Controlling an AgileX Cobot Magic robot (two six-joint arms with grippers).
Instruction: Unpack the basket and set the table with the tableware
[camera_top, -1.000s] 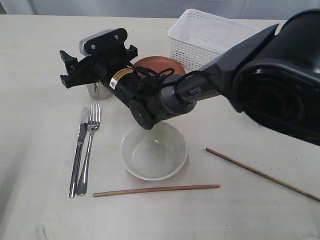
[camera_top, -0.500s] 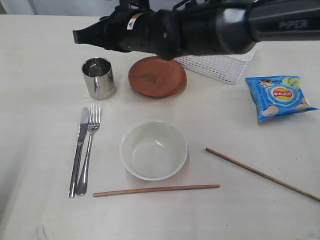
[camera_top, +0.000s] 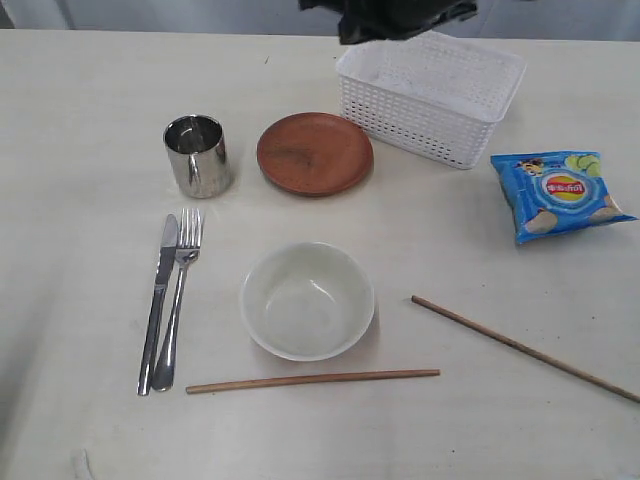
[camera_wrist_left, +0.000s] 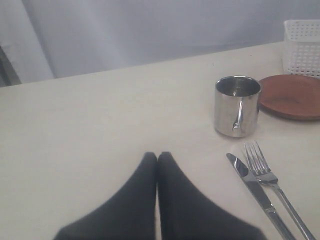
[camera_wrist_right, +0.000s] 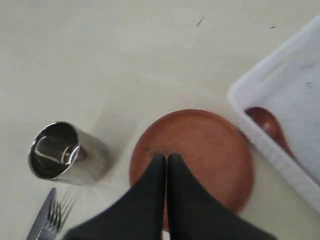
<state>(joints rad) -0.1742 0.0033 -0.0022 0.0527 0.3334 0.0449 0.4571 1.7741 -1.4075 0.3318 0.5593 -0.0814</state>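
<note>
The right gripper (camera_wrist_right: 166, 160), black fingers pressed together on nothing, is raised with its tips pointing at the round reddish-brown plate (camera_wrist_right: 200, 150). The shiny steel cup (camera_wrist_right: 65, 152) stands on one side of the plate. On the other side is the white lattice plastic basket (camera_wrist_right: 265, 70), with the dark red wooden spoon (camera_wrist_right: 266, 121) inside. The left gripper (camera_wrist_left: 157, 156), also closed and empty, is over the pale cream table (camera_wrist_left: 90, 130), near the steel knife (camera_wrist_left: 252, 182) and fork (camera_wrist_left: 260, 162).

One each is counted: shiny steel cup (camera_top: 197, 153), round reddish-brown plate (camera_top: 314, 153), white lattice plastic basket (camera_top: 420, 125), white bowl (camera_top: 307, 300), steel knife (camera_top: 158, 300), steel fork (camera_top: 178, 300), dark red wooden spoon (camera_wrist_right: 267, 125), blue chip bag (camera_top: 558, 195). Two long thin brown chopsticks (camera_top: 312, 380) are counted.
</note>
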